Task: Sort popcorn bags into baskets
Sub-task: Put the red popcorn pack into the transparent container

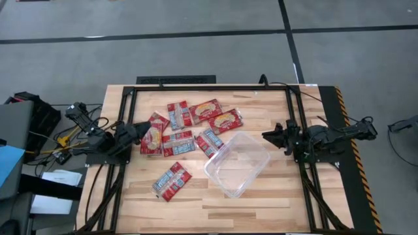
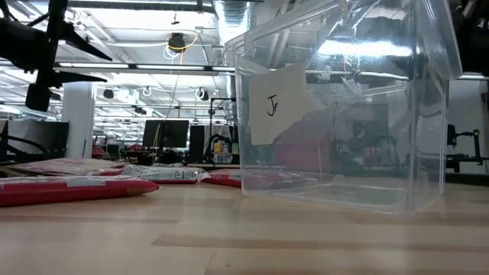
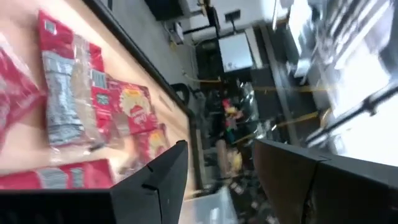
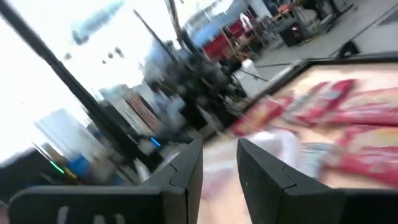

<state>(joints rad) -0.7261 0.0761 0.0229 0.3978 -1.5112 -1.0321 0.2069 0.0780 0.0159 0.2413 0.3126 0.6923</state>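
Observation:
Several flat red popcorn packets (image 1: 189, 127) lie in a loose overlapping cluster on the far-left part of the wooden table, and one more (image 1: 172, 181) lies alone nearer the front. They also show in the low view (image 2: 69, 187) and both wrist views (image 3: 68, 99) (image 4: 348, 118). The clear plastic tub (image 1: 238, 163) (image 2: 344, 107) stands upright right of the cluster, with a paper label (image 2: 276, 107) on its wall and no packet visible inside. My left gripper (image 1: 137, 132) (image 3: 217, 149) hovers open at the cluster's left edge. My right gripper (image 1: 266, 135) (image 4: 219, 146) hovers right of the tub's far corner, its fingers a narrow gap apart.
A black frame rail (image 1: 196, 88) runs around the table's far edge and sides, and both arm bases sit on it. A yellow-black stripe (image 1: 346, 124) marks the right edge. Cables and boxes (image 1: 39, 130) lie left of the table. Bare wood (image 1: 261, 209) spans the near part.

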